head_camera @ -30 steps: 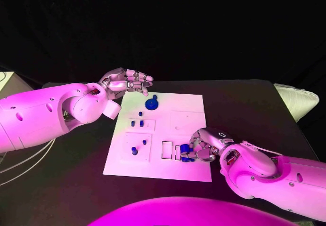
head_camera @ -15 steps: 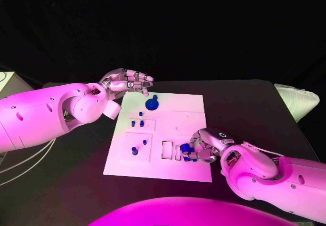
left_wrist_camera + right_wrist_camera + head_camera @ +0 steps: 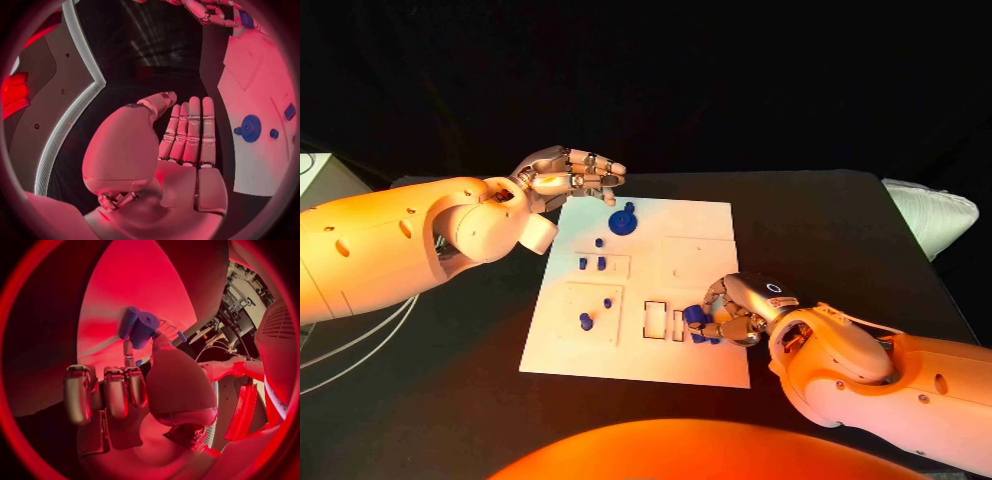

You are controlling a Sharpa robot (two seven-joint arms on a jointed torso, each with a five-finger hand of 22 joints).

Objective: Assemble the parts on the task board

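right hand point(image 3: 733, 318) pinching blue cylinder part point(image 3: 142, 329) low over task board point(image 3: 697, 225) near edge, prob lining up a slot | left hand point(image 3: 574, 172) nearly straight-fingered, holding nothing, parked off far corner

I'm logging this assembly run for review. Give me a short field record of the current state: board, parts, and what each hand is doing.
board: white task board flat in the middle of the black table
right hand: right hand over the board's near right area, holding a blue cylindrical part
left hand: left hand off the board's far left corner, fingers extended, nothing seen in it
large part: round blue part on the board's far left area
small parts: small blue pieces in the board's left recesses
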